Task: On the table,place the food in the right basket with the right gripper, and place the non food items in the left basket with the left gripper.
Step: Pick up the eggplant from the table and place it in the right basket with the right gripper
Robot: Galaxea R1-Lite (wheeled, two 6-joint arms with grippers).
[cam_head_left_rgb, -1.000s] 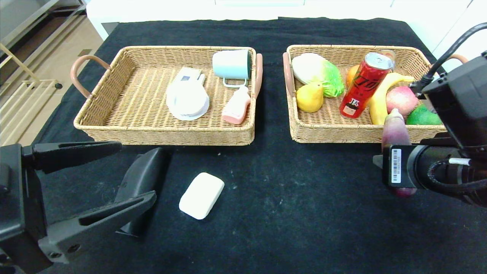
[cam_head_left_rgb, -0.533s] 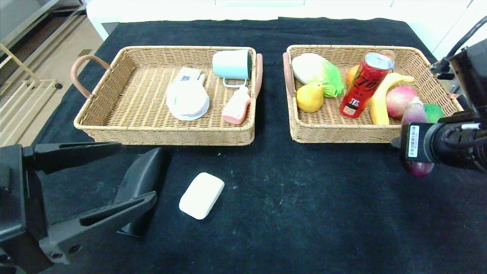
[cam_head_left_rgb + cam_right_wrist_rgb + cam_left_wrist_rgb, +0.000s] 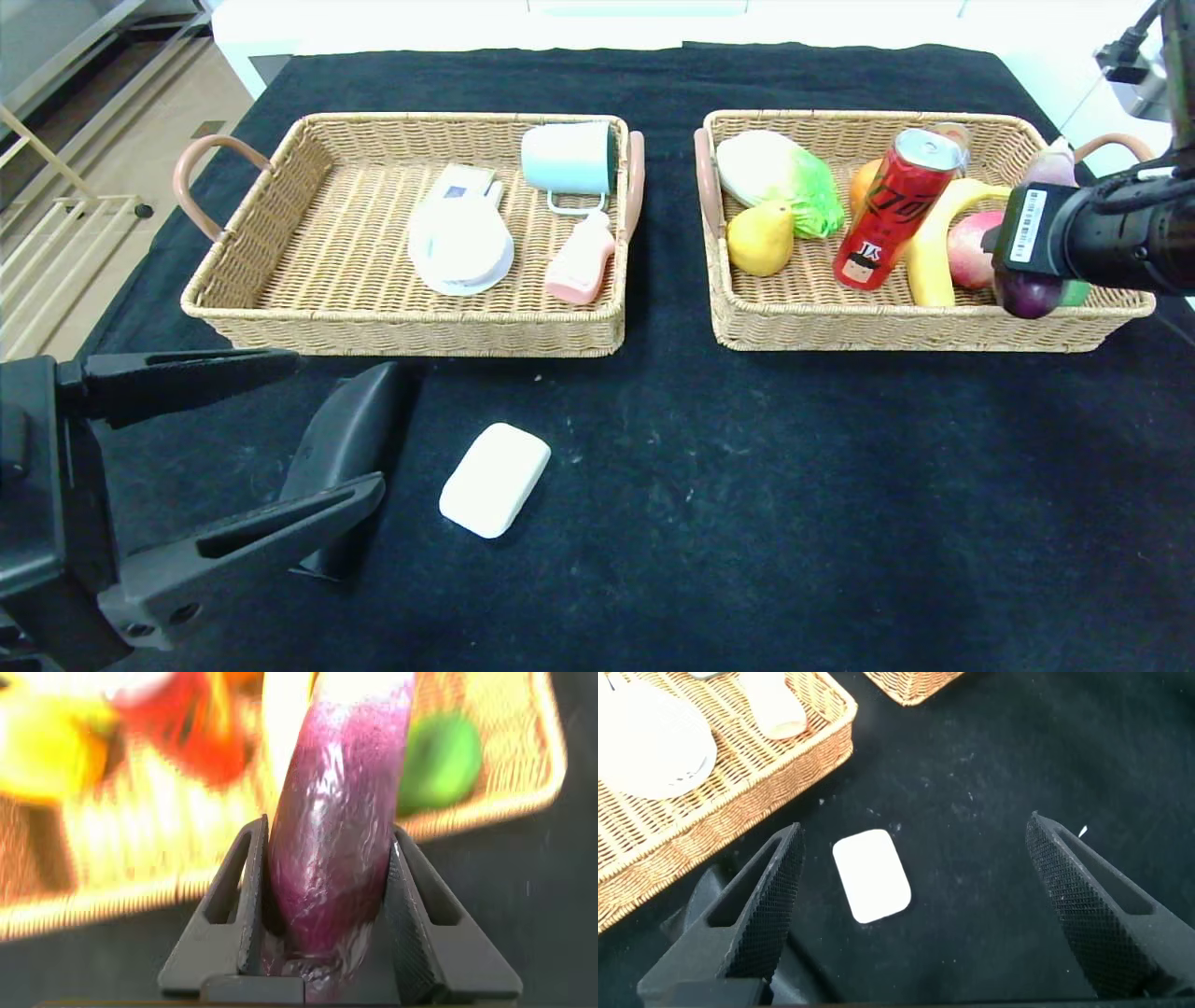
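Black-clothed table [image 3: 653,523]: right gripper [image 3: 322,901] pinches the slim, glossy purple eggplant [image 3: 341,812], hanging over the right basket's [image 3: 896,327] near right corner, not yet released. Can, banana and peach already lie inside. Left gripper [image 3: 238,439], spread wide, straddles the white bar [image 3: 495,479], which remains on cloth.

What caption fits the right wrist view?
Right gripper fingers clamp the purple eggplant above the right basket.

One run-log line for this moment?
right gripper: shut on slim purple eggplant, over right wicker basket | left gripper: open above white bar
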